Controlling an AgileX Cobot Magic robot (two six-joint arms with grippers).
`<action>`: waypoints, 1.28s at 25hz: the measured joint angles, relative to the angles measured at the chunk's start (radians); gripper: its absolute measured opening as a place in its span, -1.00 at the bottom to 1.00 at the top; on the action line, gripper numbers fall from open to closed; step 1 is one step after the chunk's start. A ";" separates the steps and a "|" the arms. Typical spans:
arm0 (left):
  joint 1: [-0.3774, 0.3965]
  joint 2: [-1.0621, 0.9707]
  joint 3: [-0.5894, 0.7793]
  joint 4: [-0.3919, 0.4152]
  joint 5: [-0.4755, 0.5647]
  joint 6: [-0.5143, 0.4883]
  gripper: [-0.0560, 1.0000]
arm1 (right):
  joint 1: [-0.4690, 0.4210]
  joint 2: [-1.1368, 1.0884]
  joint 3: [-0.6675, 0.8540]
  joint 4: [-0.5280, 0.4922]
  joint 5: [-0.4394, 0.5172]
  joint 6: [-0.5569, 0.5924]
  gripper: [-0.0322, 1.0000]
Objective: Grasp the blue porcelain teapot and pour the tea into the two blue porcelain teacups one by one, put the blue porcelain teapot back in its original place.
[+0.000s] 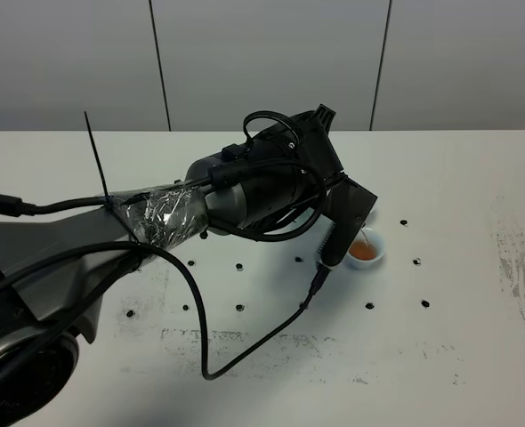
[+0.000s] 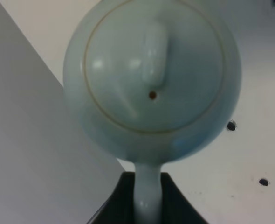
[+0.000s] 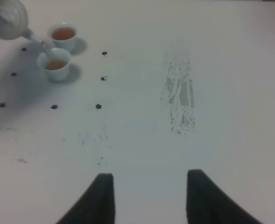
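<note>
The blue porcelain teapot point(image 2: 151, 74) fills the left wrist view from above, lid and knob up. My left gripper point(image 2: 148, 200) is shut on its loop handle. In the right wrist view the teapot point(image 3: 6, 18) hangs tilted, its spout over the nearer teacup point(image 3: 57, 64), and a thin stream of tea runs down into it. The other teacup point(image 3: 64, 34) stands just behind, holding amber tea. From the high camera my left arm reaches across the middle and hides the teapot; one teacup point(image 1: 367, 251) with tea shows beside the left gripper point(image 1: 334, 253). My right gripper point(image 3: 149, 196) is open and empty, far from the cups.
The white table point(image 1: 458, 356) has rows of small dark holes and a scuffed grey patch point(image 3: 179, 98) between my right gripper and the cups. A black cable point(image 1: 200, 356) loops down from the left arm over the table. A grey wall stands at the back.
</note>
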 joint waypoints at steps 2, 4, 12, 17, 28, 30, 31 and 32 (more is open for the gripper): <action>0.000 0.000 0.000 0.000 0.000 0.000 -0.81 | 0.000 0.000 0.000 0.000 0.000 0.000 -0.26; 0.000 0.000 0.000 0.000 0.002 0.000 -0.81 | 0.000 0.000 0.000 0.000 0.000 0.000 -0.26; 0.000 0.001 0.000 0.002 0.004 0.000 -0.81 | 0.000 0.000 0.000 0.000 0.000 0.000 -0.28; -0.002 0.010 0.000 0.028 0.009 0.000 -0.81 | 0.000 0.000 0.000 0.000 0.000 0.000 -0.28; -0.012 0.012 0.000 0.030 0.011 0.015 -0.81 | 0.000 0.000 0.000 0.000 0.000 0.000 -0.29; -0.012 0.012 0.000 0.030 0.011 0.015 -0.81 | 0.000 0.000 0.000 0.000 0.000 0.000 -0.29; -0.012 0.012 0.000 0.030 0.011 0.015 -0.81 | 0.000 0.000 0.000 0.000 0.000 0.000 -0.29; -0.012 0.012 0.000 0.029 0.011 0.015 -0.81 | 0.000 0.000 0.000 0.000 0.000 0.000 -0.29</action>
